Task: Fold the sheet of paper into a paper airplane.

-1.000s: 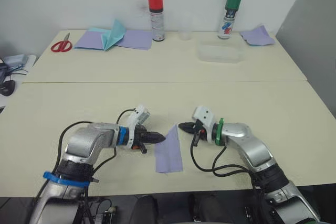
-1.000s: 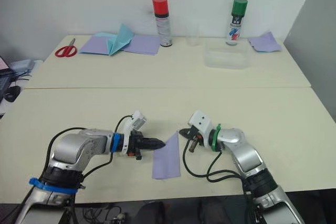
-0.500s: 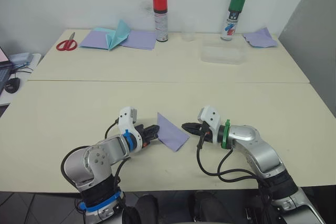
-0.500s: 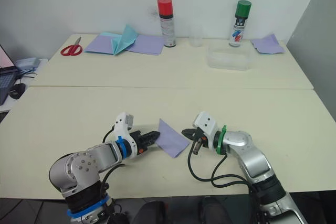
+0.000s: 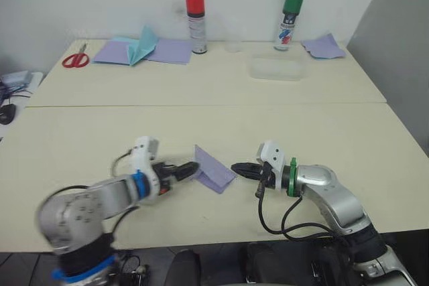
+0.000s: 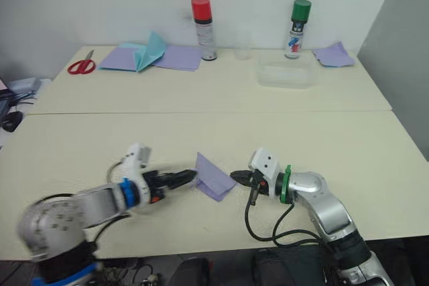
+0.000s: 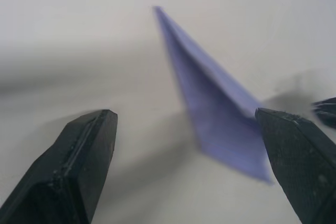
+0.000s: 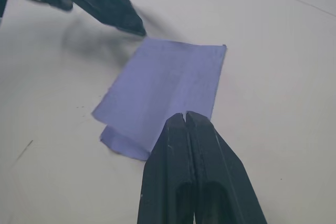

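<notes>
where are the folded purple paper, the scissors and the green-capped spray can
sheet of paper [image 5: 214, 171], left eye view, on the middle of its top folded layer
red-handled scissors [image 5: 75, 59], left eye view, on the handles
green-capped spray can [image 5: 287, 22], left eye view, on the can's body below the cap

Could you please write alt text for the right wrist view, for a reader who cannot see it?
The right gripper, fingers shut, points at a folded sheet of paper, lavender and creased, lying on a pale table. The left gripper reaches the sheet's far edge.

left gripper [image 7: 184, 171]: fingers spread wide | right gripper [image 8: 188, 124]: fingers pressed together | arms low, pointing inward
</notes>
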Controlling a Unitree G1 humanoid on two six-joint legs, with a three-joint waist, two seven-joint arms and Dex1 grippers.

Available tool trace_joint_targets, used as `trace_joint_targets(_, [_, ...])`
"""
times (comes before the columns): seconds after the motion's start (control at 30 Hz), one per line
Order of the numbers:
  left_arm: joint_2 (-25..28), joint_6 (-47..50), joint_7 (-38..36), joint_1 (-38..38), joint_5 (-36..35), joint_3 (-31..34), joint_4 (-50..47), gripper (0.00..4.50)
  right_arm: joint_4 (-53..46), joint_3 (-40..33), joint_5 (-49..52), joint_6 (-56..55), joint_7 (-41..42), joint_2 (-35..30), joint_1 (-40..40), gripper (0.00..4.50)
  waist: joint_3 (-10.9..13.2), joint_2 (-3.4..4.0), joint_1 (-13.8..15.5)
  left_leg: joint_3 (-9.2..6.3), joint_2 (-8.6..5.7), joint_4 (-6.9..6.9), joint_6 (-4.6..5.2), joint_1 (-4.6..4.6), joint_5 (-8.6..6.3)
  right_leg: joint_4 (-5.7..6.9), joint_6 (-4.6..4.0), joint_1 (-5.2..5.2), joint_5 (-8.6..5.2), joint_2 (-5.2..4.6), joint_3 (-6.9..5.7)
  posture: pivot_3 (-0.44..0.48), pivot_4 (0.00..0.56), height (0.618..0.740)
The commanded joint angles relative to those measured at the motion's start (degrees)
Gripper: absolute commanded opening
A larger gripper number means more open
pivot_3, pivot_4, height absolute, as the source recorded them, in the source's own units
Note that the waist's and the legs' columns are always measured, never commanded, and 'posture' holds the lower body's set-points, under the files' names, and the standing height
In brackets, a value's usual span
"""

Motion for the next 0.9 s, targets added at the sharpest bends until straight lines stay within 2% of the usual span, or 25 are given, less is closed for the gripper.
trace_joint_targets(0.03, [12.78, -21.21, -19.34, 7.26, 5.01, -7.59, -3.86, 4.45, 0.35, 1.36, -3.02, -10.54, 1.89, -1.04, 0.17, 0.00, 0.06, 0.11, 0.11, 0.07, -0.04, -0.05, -0.09, 0.06, 0.03, 0.01, -0.08, 0.01, -0.05, -0.07, 0.02, 0.000, 0.150, 0.740])
trace_joint_targets(0.13, [20.71, -48.34, -33.22, 15.45, 17.49, -12.90, 1.27, 4.45, 3.01, 2.26, -5.79, -17.33, 2.38, -1.97, 0.52, 0.00, 0.15, 0.25, 0.43, 0.17, -0.06, -0.10, -0.22, 0.16, -0.05, -0.10, -0.40, 0.11, -0.23, -0.41, 0.12, 0.000, 0.150, 0.740])
trace_joint_targets(0.2, [21.31, -62.22, -39.10, 16.97, 21.58, -14.34, 4.45, 4.50, 4.65, 2.82, -7.29, -21.90, 2.79, -2.24, 0.34, 0.40, 0.17, 0.26, 0.76, 0.30, -0.06, -0.11, -0.28, 0.14, -0.09, -0.14, -0.58, 0.09, -0.34, -0.68, 0.17, 0.000, 0.150, 0.740])
trace_joint_targets(0.23, [20.73, -65.98, -40.66, 16.63, 21.89, -14.55, 5.67, 4.50, 5.19, 3.05, -7.73, -23.61, 2.97, -2.27, 0.23, 0.63, 0.17, 0.25, 1.01, 0.36, -0.08, -0.11, -0.30, 0.11, -0.11, -0.16, -0.60, 0.07, -0.35, -0.78, 0.15, 0.000, 0.150, 0.740])
trace_joint_targets(0.37, [19.55, -74.92, -43.95, 14.53, 23.60, -16.00, 9.92, 4.50, 7.07, 3.75, -8.73, -29.81, 4.74, -3.20, 0.33, 1.99, 0.16, 0.24, 1.85, 0.50, -0.10, -0.09, -0.29, -0.11, -0.12, -0.32, -0.55, -0.01, -0.35, -0.84, 0.02, 0.000, 0.150, 0.740])
trace_joint_targets(0.47, [18.69, -77.59, -44.24, 12.83, 24.32, -17.29, 11.58, 4.50, 8.07, 3.59, -8.56, -34.37, 6.44, -4.77, 1.27, 3.08, 0.16, 0.24, 1.86, 0.48, -0.09, -0.09, -0.28, -0.22, -0.12, -0.30, -0.16, -0.09, -0.14, -0.72, 0.01, 0.000, 0.150, 0.740])
trace_joint_targets(0.6, [17.38, -78.18, -43.51, 11.29, 23.88, -18.66, 11.13, 4.50, 8.62, 3.78, -9.09, -36.16, 5.39, -4.70, 1.79, 4.49, 0.16, 0.24, 1.73, 0.44, -0.05, -0.08, -0.28, -0.23, -0.12, -0.29, -0.11, -0.09, -0.12, -0.50, 0.02, 0.000, 0.150, 0.740])
trace_joint_targets(0.9, [16.78, -79.02, -44.36, 10.99, 23.92, -20.55, 10.05, 4.50, 12.60, 5.40, -13.76, -35.04, -0.75, 1.70, -0.87, 4.49, 0.17, 0.25, 1.51, 0.34, 0.08, -0.04, -0.28, -0.01, -0.11, 0.02, -0.21, -0.07, -0.17, -0.08, 0.03, 0.000, 0.150, 0.740])
